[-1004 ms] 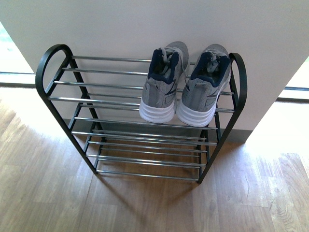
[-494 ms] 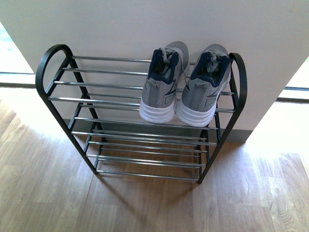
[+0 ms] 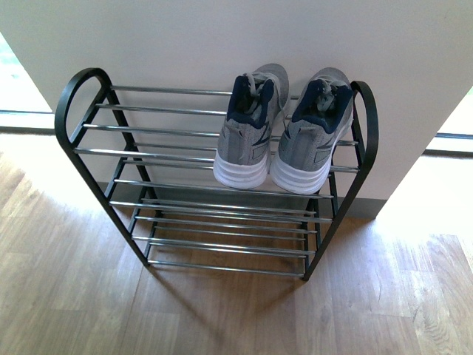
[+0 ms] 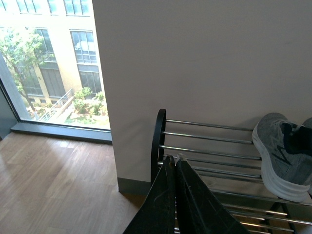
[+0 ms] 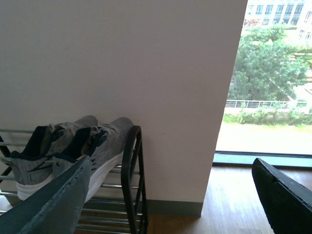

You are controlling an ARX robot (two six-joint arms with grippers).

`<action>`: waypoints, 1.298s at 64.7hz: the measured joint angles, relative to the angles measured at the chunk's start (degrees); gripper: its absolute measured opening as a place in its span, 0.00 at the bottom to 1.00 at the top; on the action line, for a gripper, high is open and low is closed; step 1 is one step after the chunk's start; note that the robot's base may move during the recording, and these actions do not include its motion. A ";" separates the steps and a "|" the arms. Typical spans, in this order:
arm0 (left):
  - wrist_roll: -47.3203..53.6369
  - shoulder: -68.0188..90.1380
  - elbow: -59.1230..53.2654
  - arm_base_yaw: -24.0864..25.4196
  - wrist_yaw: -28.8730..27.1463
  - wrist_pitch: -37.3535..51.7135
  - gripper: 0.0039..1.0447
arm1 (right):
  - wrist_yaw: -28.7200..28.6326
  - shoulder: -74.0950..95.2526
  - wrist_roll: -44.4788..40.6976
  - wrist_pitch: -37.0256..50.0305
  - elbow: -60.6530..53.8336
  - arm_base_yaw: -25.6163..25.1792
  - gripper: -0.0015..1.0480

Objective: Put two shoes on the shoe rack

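Two grey sneakers stand side by side on the top tier of the shoe rack [image 3: 89, 151], at its right end, heels toward me: the left shoe [image 3: 250, 133] and the right shoe [image 3: 313, 137]. Neither arm shows in the front view. My left gripper [image 4: 174, 158] is shut with nothing in it, held off the rack's [image 4: 159, 141] left end, well clear of the shoe [image 4: 280, 156]. My right gripper [image 5: 170, 168] is open and empty, held back from the rack's [image 5: 130, 180] right end, with both shoes [image 5: 58, 151] past its left finger.
The rack stands against a white wall [image 3: 222, 37] on a wooden floor [image 3: 74, 296]. Floor-level windows [image 4: 53, 63] flank the wall on both sides. Lower rack tiers hold nothing.
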 joint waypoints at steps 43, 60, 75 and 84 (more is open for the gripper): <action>0.00 -0.15 0.00 0.04 0.04 -0.31 0.65 | -0.02 -0.04 0.02 -0.02 0.00 0.00 0.91; 0.11 -0.15 0.00 0.04 0.04 -0.31 0.91 | -0.04 -0.04 0.02 -0.02 0.00 0.00 0.91; 0.11 -0.15 0.00 0.04 0.04 -0.31 0.91 | -0.04 -0.04 0.00 -0.04 0.00 0.00 0.91; 0.11 -0.15 0.00 0.04 0.04 -0.31 0.91 | -0.02 -0.04 0.02 -0.04 0.00 0.00 0.91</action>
